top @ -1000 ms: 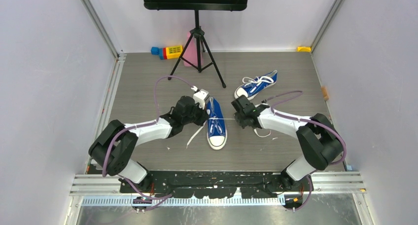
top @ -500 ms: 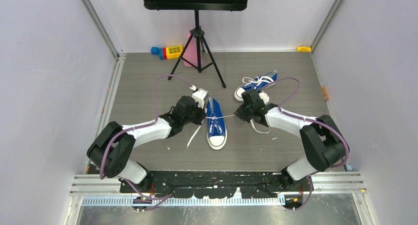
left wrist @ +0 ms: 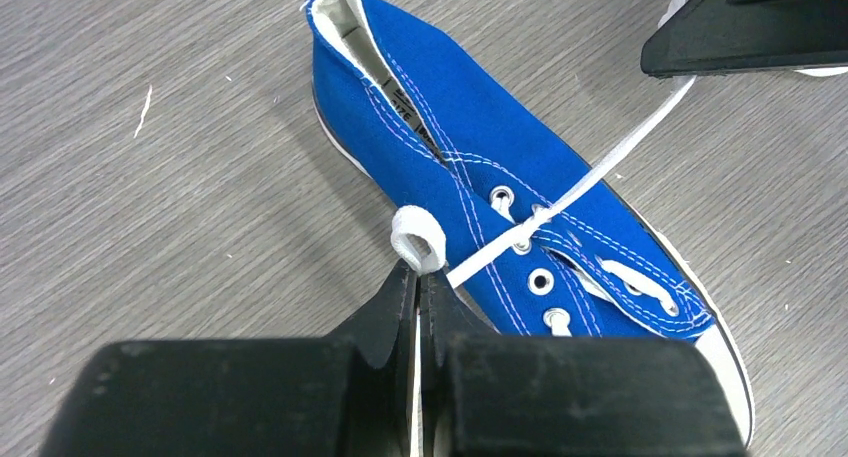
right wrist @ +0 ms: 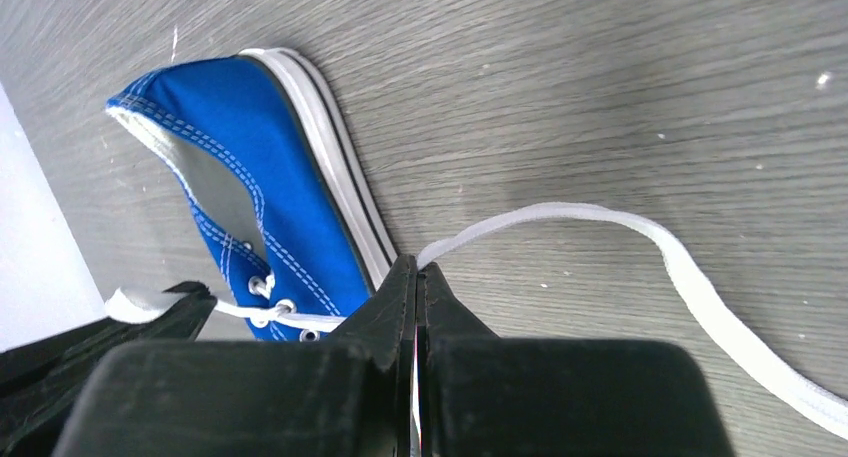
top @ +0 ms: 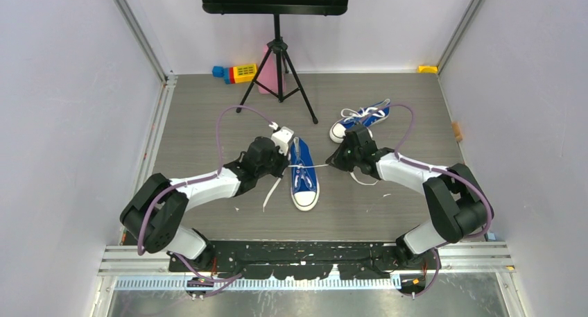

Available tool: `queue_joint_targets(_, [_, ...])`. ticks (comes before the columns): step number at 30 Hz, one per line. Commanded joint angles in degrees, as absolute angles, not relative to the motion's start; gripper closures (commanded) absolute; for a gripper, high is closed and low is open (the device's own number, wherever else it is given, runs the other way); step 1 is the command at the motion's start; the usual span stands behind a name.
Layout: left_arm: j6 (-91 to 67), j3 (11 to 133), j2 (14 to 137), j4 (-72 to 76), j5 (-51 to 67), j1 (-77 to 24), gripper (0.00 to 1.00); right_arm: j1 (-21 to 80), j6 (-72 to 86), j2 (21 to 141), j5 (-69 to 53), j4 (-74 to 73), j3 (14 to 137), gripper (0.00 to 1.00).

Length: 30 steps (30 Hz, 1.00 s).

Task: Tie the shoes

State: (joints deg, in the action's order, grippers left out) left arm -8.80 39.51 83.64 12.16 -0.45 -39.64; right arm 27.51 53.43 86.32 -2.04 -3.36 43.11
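Note:
A blue sneaker [top: 304, 175] with a white toe cap lies mid-table, toe toward me; it also shows in the left wrist view [left wrist: 480, 187] and the right wrist view [right wrist: 260, 207]. My left gripper [top: 283, 166] is shut on a white lace [left wrist: 418, 242] at the shoe's left side, a small loop poking out above the tips. My right gripper [top: 333, 163] is shut on the other white lace [right wrist: 560, 217] to the shoe's right. A taut lace [top: 310, 166] runs between the grippers across the eyelets. The second blue sneaker [top: 360, 119] lies behind the right gripper.
A black tripod stand [top: 277, 60] stands at the back centre with a pink object behind its legs. Coloured toy blocks [top: 236, 72] lie at the back left. A small yellow item [top: 428, 69] sits in the back right corner. Grey walls close both sides.
My right gripper has moved back and up toward the second shoe, drawing its lace tighter. My left gripper has shifted only slightly. The shoe has stayed in place.

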Motion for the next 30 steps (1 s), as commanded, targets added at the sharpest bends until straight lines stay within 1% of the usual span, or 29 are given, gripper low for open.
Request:
queue_joint_targets(1, [-5.8, 39.3, 81.8, 14.0, -2.1, -39.6, 1.0, 27.2, 48.3, 84.2, -6.4, 1.5, 44.5, 1.0])
queue_joint_targets(6, [-2.6, 37.2, 81.0, 17.9, -0.4, -39.6, 1.0, 27.2, 46.7, 85.2, -8.3, 3.2, 46.2, 1.0])
queue_joint_targets(10, [-0.3, 36.8, 82.3, 21.1, 4.6, -39.6, 1.0, 27.2, 45.5, 86.5, -10.2, 4.2, 47.6, 1.0])
queue_joint_targets(21, [6.2, 42.5, 87.4, 17.3, 10.4, -39.6, 1.0, 27.2, 44.6, 90.0, -14.4, 7.0, 51.8, 1.0])
queue_joint_targets(30, [11.7, 43.4, 87.2, 16.2, 10.4, -40.1, 1.0, 27.2, 47.0, 95.4, -21.9, 10.8, 54.6, 1.0])
